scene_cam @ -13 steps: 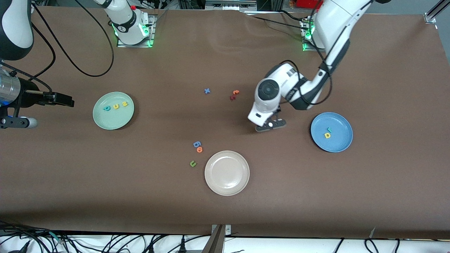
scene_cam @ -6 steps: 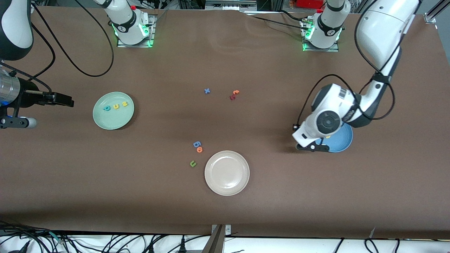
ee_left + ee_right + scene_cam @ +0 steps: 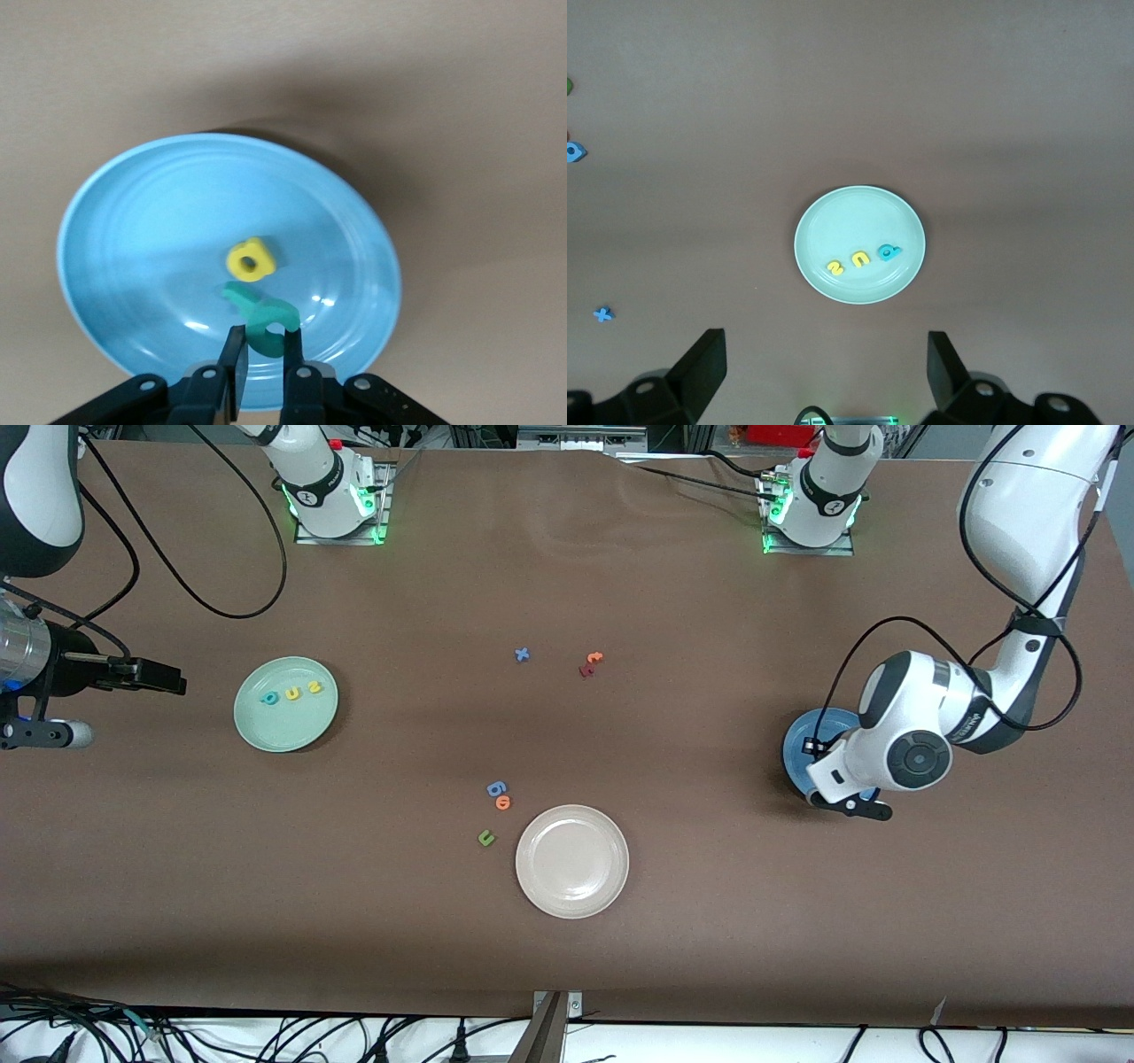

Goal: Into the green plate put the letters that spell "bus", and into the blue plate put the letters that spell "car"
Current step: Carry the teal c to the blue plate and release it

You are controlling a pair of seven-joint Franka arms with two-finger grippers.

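Note:
The blue plate (image 3: 800, 746) (image 3: 133, 230) lies toward the left arm's end of the table, mostly covered by the left arm in the front view. A yellow a (image 3: 251, 260) and a thin teal r (image 3: 234, 293) lie in it. My left gripper (image 3: 861, 807) (image 3: 263, 340) hangs just over the plate's rim, shut on the teal c (image 3: 268, 326). The green plate (image 3: 259, 731) (image 3: 855, 217) holds the teal b (image 3: 268, 698) (image 3: 890, 251), yellow u (image 3: 292, 693) (image 3: 859, 258) and yellow s (image 3: 313, 687) (image 3: 834, 266). My right gripper (image 3: 170, 683) (image 3: 826, 356) waits open, high above the table beside the green plate.
A beige plate (image 3: 571, 861) sits nearer the front camera, mid-table. Beside it lie a blue g-shaped piece (image 3: 496, 788), an orange o (image 3: 503, 802) and a green u (image 3: 485, 837). A blue x (image 3: 522, 654) and an orange and red pair (image 3: 590, 664) lie farther back.
The left arm has swung from the middle of the table to over the blue plate, carrying the teal c. The right arm has not moved.

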